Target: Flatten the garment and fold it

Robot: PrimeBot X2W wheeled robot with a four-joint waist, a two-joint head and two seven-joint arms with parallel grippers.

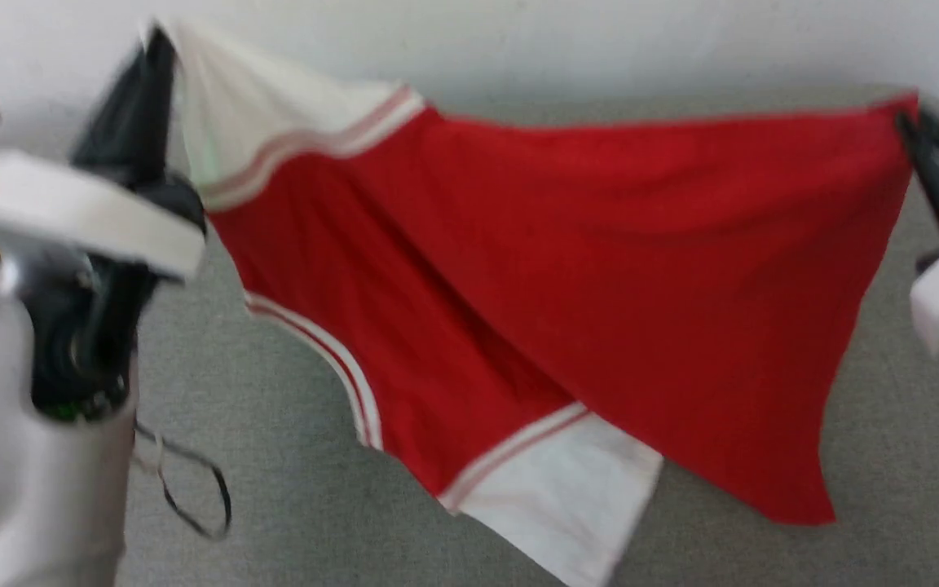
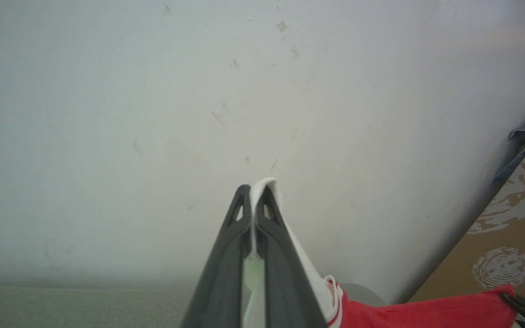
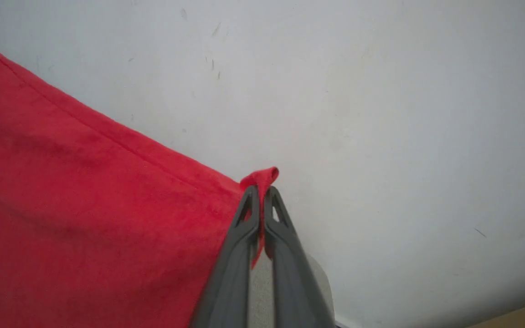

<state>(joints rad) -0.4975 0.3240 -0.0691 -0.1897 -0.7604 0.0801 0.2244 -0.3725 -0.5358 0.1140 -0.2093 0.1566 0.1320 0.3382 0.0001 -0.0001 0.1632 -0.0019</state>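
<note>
Garment (image 1: 567,269) hangs in the air, stretched between the two arms above the grey bench (image 1: 274,456). By my reading the task is in its early part: the shirt is lifted and pulled out wide, but it is not yet laid flat and no fold has been made. At the left of the head view the left end effector (image 1: 158,42) points upward, pressed together on the edge of a white sleeve (image 1: 274,114). Its wrist view shows this plainly, with white cloth pinched between the two dark fingers (image 2: 226,264) and peeping out above their tips, against the pale wall (image 2: 107,114). From there the red cloth runs rightward with a fairly taut top edge, while the body sags below it in loose folds. The other white sleeve (image 1: 567,489) hangs lowest, close to the bench; whether it touches I cannot tell. At the right, the right end effector (image 1: 906,122) pinches a red corner, and its wrist view shows a small tuck of red standing just above the closed tips. What is left, I judge, is nearly everything: lowering the garment onto the bench, smoothing it flat and then folding it
</note>
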